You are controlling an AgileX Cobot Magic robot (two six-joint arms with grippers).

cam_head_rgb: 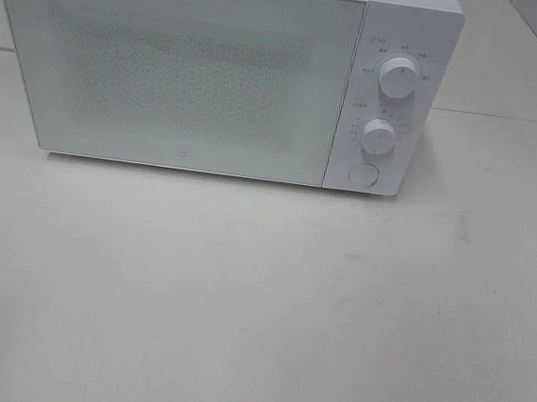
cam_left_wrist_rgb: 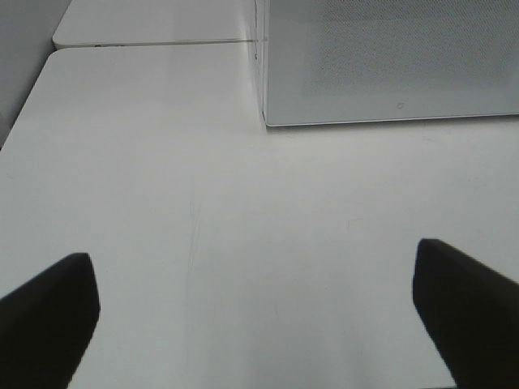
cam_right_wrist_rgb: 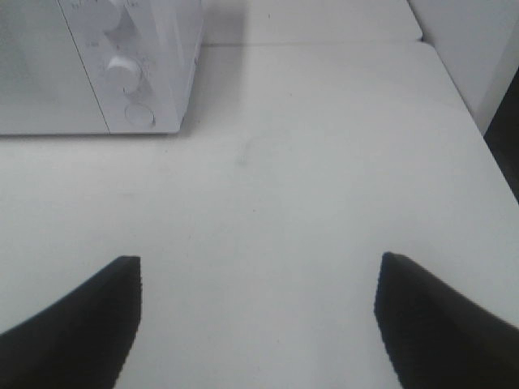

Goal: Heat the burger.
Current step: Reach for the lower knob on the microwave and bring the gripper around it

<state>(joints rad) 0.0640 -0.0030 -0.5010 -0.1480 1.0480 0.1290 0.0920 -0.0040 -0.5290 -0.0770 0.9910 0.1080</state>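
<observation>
The burger is out of view in every frame. A white microwave [cam_head_rgb: 198, 64] stands at the back of the table with its door shut; two dials [cam_head_rgb: 398, 77] and a round button [cam_head_rgb: 363, 174] sit on its right panel. It also shows in the left wrist view [cam_left_wrist_rgb: 389, 61] and the right wrist view [cam_right_wrist_rgb: 97, 65]. My left gripper [cam_left_wrist_rgb: 255, 304] is open and empty over bare table, in front of the microwave's left corner. My right gripper [cam_right_wrist_rgb: 258, 312] is open and empty over bare table, in front of its right side. Neither gripper shows in the high view.
The white table [cam_head_rgb: 252, 310] runs wide in front of the microwave. A second table [cam_head_rgb: 531, 68] joins it behind at a seam. The table's left edge [cam_left_wrist_rgb: 24, 113] and right edge [cam_right_wrist_rgb: 478, 121] show in the wrist views.
</observation>
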